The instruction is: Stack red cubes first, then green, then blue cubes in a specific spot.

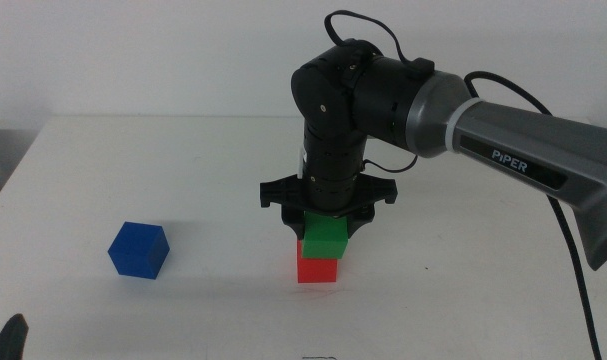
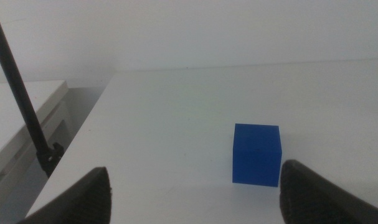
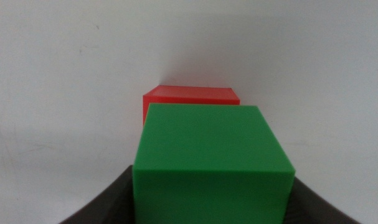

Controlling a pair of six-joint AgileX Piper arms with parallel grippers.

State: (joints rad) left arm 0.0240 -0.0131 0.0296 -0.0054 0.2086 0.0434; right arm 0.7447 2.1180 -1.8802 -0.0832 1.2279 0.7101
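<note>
Green cube (image 1: pixel 326 236) not yet square atop red cube (image 1: pixel 317 267), clamped in right claw (image 1: pixel 328 218); left claw (image 2: pixel 192 190) apart.

We see white table (image 1: pixel 183 170), matte, plain. Beyond its edge, in left wrist view, we note thin dark pole (image 2: pixel 20 99) beside pale ledge (image 2: pixel 20 118).

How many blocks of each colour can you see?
red cube: 1
green cube: 1, on the red one, between the right gripper's jaws
blue cube: 1, alone on the table, in front of the open left gripper
Total: 3
</note>
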